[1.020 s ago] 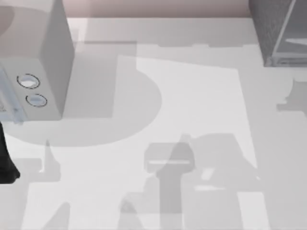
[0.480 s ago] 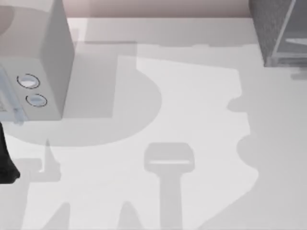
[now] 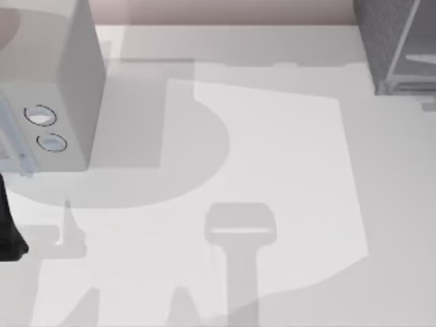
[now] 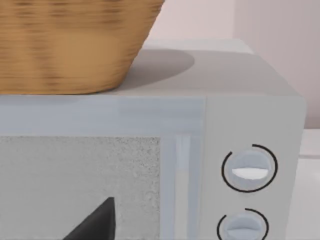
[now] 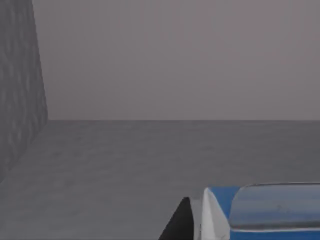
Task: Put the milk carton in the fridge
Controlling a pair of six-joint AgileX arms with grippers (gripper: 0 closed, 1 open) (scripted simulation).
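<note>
- The small blue-topped milk carton [image 5: 260, 212] sits close under the right wrist camera, inside a grey-walled, dim space with a speckled wall [image 5: 17, 85].
- A dark right gripper finger [image 5: 180, 222] lies against the carton's side; the grip cannot be told.
- The large dark grey speckled fridge [image 3: 398, 44] stands at the table's far right.
- The left arm [image 3: 10, 231] is parked at the left edge, before the light grey box with two round dials [image 3: 58, 88], which carries a woven basket [image 4: 70, 45].

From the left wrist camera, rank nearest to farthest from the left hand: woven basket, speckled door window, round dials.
1. Grey speckled door window, just behind the left hand.
2. Round dials, beside that window; alike.
3. Tan woven basket, atop the box.
</note>
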